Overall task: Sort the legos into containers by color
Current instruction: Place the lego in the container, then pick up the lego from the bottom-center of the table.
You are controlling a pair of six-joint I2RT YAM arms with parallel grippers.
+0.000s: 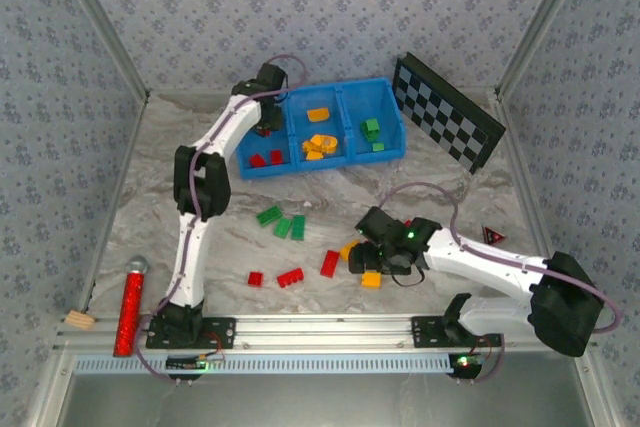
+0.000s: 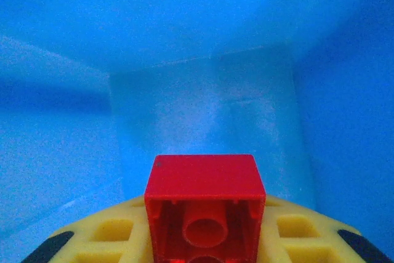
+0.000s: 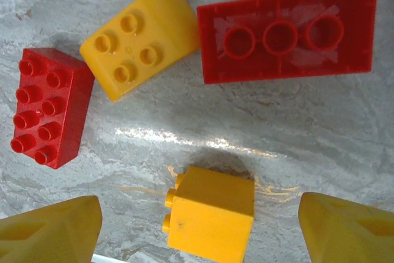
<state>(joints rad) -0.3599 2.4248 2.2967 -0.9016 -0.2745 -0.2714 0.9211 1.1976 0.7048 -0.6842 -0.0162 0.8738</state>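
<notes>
My left gripper point(image 1: 264, 129) is down inside the left compartment of the blue tray point(image 1: 322, 166) at the far side of the table; it is clenched on a red brick point(image 2: 205, 183), hollow side toward the wrist camera, between my yellow fingers point(image 2: 117, 226); the blue walls stand close all round. Two red bricks point(image 1: 267, 158) lie just beside it on that floor, so the colour is right; the risk is in the letting go; dropped from too high the brick may hop the low wall toward the orange bricks point(image 1: 318, 143) in the middle compartment; it may also cling to one pad, and a careless lift could hook a wall and drag the tray. The green bricks point(image 1: 372, 131) in the right compartment look safe.

Nearer, loose green pieces point(image 1: 283, 222) and red pieces point(image 1: 290, 276) lie on the table, unsorted.

My right gripper point(image 3: 200, 238) is released, jaws wide, hovering over a yellow brick point(image 3: 210, 212) that lies on its side between them, touching neither; its studs point left, so closing on that uneven face may twist or squirt it out. A curved yellow piece point(image 3: 138, 41) and a studded red block point(image 3: 52, 115) lie near; a skewed descent could knock them.
</notes>
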